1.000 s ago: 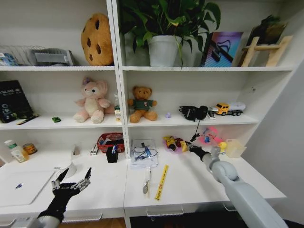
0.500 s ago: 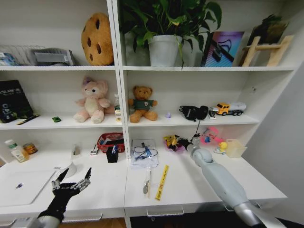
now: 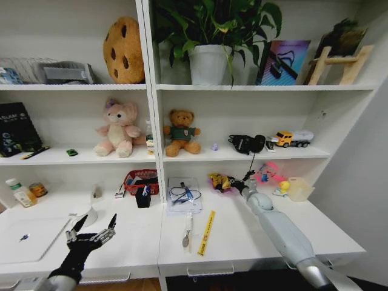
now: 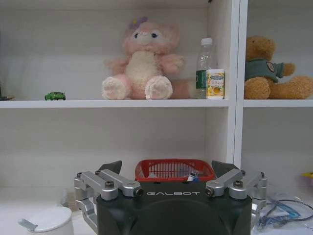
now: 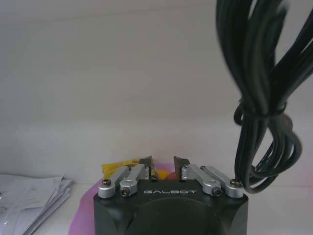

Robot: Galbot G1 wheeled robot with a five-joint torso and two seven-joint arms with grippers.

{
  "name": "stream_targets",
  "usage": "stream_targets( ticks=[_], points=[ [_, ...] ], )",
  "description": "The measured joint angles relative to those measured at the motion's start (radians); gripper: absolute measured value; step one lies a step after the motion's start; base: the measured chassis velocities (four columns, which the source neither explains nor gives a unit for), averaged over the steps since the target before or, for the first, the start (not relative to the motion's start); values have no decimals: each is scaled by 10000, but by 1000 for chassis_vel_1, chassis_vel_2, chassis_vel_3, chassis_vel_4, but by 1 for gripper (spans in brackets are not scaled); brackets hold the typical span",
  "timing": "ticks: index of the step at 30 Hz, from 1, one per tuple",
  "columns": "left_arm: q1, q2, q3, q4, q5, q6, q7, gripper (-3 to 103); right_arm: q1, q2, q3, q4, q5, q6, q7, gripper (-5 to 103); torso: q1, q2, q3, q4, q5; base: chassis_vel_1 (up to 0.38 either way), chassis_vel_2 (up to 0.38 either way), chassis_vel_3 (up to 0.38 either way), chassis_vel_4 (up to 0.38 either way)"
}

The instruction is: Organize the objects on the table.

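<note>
right gripper (image 3: 235, 184) reaches to the back of the table (image 3: 242, 236), fingers narrowly apart over a yellow packet (image 3: 216, 180) on a pink dish (image 5: 80, 223). packet looks light, crinkly, slippery; pinch an edge. left gripper (image 3: 92, 232) hovers spread open by the laptop (image 3: 27, 237).

The right hand (image 3: 233, 184) reaches the yellow packet (image 3: 217, 180) at 1 o'clock on the desk (image 3: 242, 233); the left hand (image 3: 91, 232) hovers at 8 o'clock.
</note>
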Motion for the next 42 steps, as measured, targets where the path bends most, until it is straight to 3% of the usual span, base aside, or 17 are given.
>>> stream_targets(
  ticks=[2, 3, 5, 6, 8, 9, 11, 16, 17, 18, 20, 21, 27, 29, 37, 42],
  points=[
    [0, 0, 0, 0, 0, -1, 0, 100, -121, -75, 92, 217, 33, -35, 48, 27, 0, 0, 0, -1, -1, 0, 0, 0, 0],
    [-1, 1, 0, 1, -1, 0, 0, 100, -519, -270, 348, 807, 151, -152, 193, 37, 0, 0, -2, -2, -6, 0, 0, 0, 0],
    [0, 0, -1, 0, 0, 0, 0, 100, -899, -413, 582, 1230, 262, -317, 275, 37, 0, 1, -2, 0, -4, 0, 0, 0, 0],
    [0, 0, 0, 1, 0, 0, 0, 100, -1144, -492, 726, 1488, 319, -404, 327, 43, 0, 0, -2, -3, -1, 0, 0, 0, 0],
    [0, 0, 0, 0, 0, 0, -1, 100, -2242, -780, 1359, 2585, 482, -637, 508, 54, 0, 0, -2, -7, 1, 0, 0, 0, 0],
    [0, 0, 0, 0, 0, 0, -1, 100, -2242, -780, 1359, 2585, 482, -637, 508, 54, 0, 0, -2, -7, 1, 0, 0, 0, 0],
    [0, -1, -1, 1, 0, 0, -1, 100, -3983, -1060, 2480, 4444, 675, -807, 654, 65, -1, 1, -3, -2, -5, 0, 0, 0, 0],
    [0, 0, -1, 1, 0, 0, -1, 100, -5496, -1069, 3303, 5800, 680, -784, 975, 81, -1, 2, -2, -3, -2, 0, 0, 0, 0],
    [0, 0, -1, 1, 0, 0, -4, 100, -6220, -968, 3693, 6481, 485, -682, 1384, 81, -2, 1, -2, -4, 0, 0, 0, 0, 0],
    [0, 1, -1, 0, 0, 0, -4, 100, -6857, -833, 4113, 7193, 156, -471, 1790, 91, -2, 2, -2, -6, 0, 0, 0, 0, 0],
    [0, 1, -1, 1, 0, 0, 0, 100, -7241, -735, 4447, 7690, -15, -375, 1993, 91, -1, 2, -3, -2, -2, 0, 0, 0, 0],
    [0, 0, -1, 1, 0, 0, -1, 100, -7835, -565, 4961, 8550, -179, -288, 2134, 99, -1, 2, -3, 0, -2, 0, 0, 0, 0],
    [0, 0, -2, 1, 0, 0, -2, 100, -9585, 214, 5986, 10026, -1121, 500, 2000, 100, -1, 2, -2, -2, -1, 0, 0, 0, 0],
    [0, 0, -2, 1, 0, 0, 0, 100, -11254, 1169, 6745, 10649, -2080, 1512, 1301, 100, -2, 3, -2, -2, -2, 0, 0, 0, 0],
    [0, 1, -1, 1, 0, 0, -1, 100, -12672, 1940, 7396, 11246, -2170, 2251, 800, 100, -2, 2, -1, -2, -2, 0, 0, 0, 0],
    [0, 1, -1, 1, 0, 0, -1, 100, -12940, 2246, 7428, 11433, -1990, 2341, 788, 100, -2, 1, -1, -3, -2, 0, 0, 0, 0]
  ],
)
